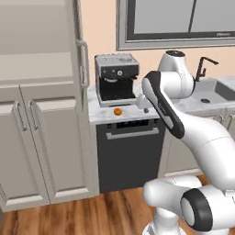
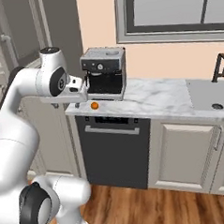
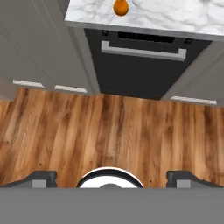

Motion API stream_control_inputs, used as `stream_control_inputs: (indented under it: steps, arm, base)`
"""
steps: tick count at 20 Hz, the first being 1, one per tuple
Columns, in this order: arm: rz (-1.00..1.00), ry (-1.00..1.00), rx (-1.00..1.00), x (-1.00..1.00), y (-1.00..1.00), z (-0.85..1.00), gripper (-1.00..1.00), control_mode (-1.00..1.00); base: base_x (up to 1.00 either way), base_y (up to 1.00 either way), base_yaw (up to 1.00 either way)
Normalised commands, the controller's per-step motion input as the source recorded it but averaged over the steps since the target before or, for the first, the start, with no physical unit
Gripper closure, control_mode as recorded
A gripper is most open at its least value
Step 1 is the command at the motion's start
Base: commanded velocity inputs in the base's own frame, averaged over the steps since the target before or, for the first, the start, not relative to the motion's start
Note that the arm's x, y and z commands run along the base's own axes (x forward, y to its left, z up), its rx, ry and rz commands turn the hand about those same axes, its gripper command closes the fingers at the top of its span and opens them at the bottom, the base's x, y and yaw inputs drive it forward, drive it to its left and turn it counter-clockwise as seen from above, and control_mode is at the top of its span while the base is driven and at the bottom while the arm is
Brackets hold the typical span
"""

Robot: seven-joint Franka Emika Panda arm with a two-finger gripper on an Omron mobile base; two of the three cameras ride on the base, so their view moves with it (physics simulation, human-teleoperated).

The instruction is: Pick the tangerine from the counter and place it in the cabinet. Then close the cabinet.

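Observation:
The tangerine [image 1: 118, 111] [image 2: 94, 105] [image 3: 121, 6] is a small orange fruit lying near the front edge of the marbled counter [image 1: 103, 114] [image 2: 150, 99] [image 3: 175, 17], just in front of the coffee machine. My gripper [image 1: 143, 106] [image 2: 66, 105] [image 3: 111, 177] points downward at about counter height, out in front of the counter edge and a little to one side of the fruit. Its fingertips [image 3: 43, 177] stand wide apart, open, with nothing between them. The cabinet [image 1: 36, 41] [image 2: 6, 45] is to the left, its upper compartment open and its door [image 1: 81, 59] swung out.
A silver-and-black coffee machine [image 1: 116, 78] [image 2: 103, 72] stands at the back of the counter. A dark dishwasher front [image 1: 131, 151] [image 3: 140, 65] sits below. The sink and black faucet [image 1: 204, 69] [image 2: 220, 67] lie to the right. Wood floor [image 3: 109, 127] is under the hand.

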Motion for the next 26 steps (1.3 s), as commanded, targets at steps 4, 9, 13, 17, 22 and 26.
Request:
stream_control_inputs:
  steps: [4, 9, 13, 17, 22, 26]
  arm:
    - [0.00, 0.00, 0.00, 0.00, 0.00, 0.00, -1.00, 1.00]
    - [0.00, 0.00, 0.00, 0.00, 0.00, 0.00, -1.00, 1.00]
    - [0.00, 0.00, 0.00, 0.00, 0.00, 0.00, -1.00, 1.00]
    - [0.00, 0.00, 0.00, 0.00, 0.00, 0.00, -1.00, 1.00]
    - [0.00, 0.00, 0.00, 0.00, 0.00, 0.00, -1.00, 1.00]
    - [0.00, 0.00, 0.00, 0.00, 0.00, 0.00, -1.00, 1.00]
  base:
    - [0.81, -0.18, 0.00]
    - [0.68, -0.02, -0.02]
    - [0.57, -0.02, -0.01]
    - [0.56, 0.00, -0.01]
    - [0.35, 0.00, -0.01]
    - [0.32, 0.02, 0.00]
